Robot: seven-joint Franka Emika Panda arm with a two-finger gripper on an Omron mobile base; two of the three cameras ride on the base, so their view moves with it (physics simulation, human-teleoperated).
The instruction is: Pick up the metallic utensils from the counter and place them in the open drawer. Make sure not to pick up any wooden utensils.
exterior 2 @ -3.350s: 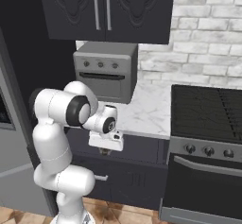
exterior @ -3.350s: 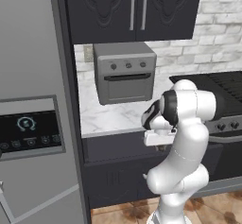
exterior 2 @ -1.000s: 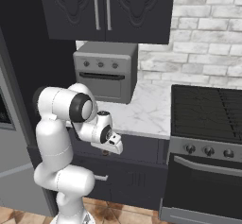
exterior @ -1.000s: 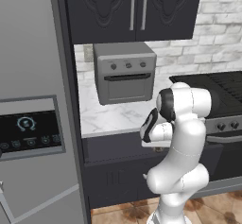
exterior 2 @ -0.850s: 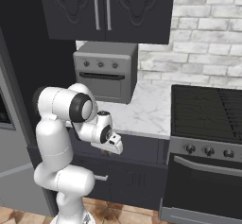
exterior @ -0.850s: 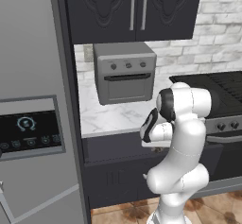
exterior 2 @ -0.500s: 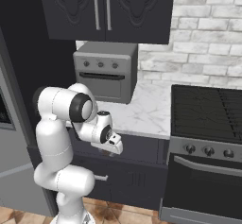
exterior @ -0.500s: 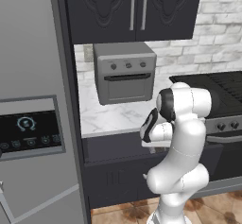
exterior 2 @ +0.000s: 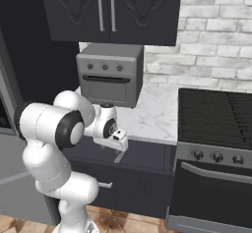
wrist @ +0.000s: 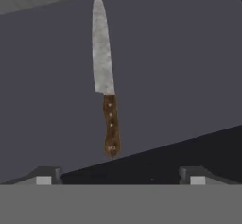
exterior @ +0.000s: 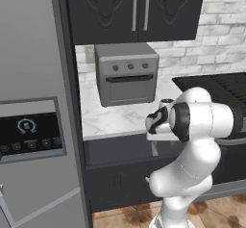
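Compared with the frames a few seconds earlier, the claw (exterior 2: 119,139) now sits in about the same place, tipped down over the open drawer (exterior 2: 142,154); across the last second the arm has clearly shifted.

Left base view, left to right: a grey refrigerator (exterior: 33,126) with a dark control panel fills the left side. Beside it, a marble worktop (exterior: 110,119) carries a grey toaster oven (exterior: 127,73) under dark wall cabinets (exterior: 139,8). Below the worktop edge the drawer (exterior: 120,150) stands pulled out, its dark floor visible. The white arm (exterior: 192,140) rises at the right, its wrist bent left over the drawer.

Right base view, left to right: the arm (exterior 2: 56,143) rises at the left, with the claw pointing down and right above the drawer interior. The toaster oven (exterior 2: 109,73) stands behind it on the worktop (exterior 2: 157,111). A black range (exterior 2: 214,163) with knobs occupies the right.

Hand view: the knife (wrist: 106,79) lies flat on the drawer floor (wrist: 179,62), silver blade pointing far, brown riveted handle pointing near. The two fingertips (wrist: 45,176) are spread wide at either side of the bottom edge, clear of the knife and holding nothing.
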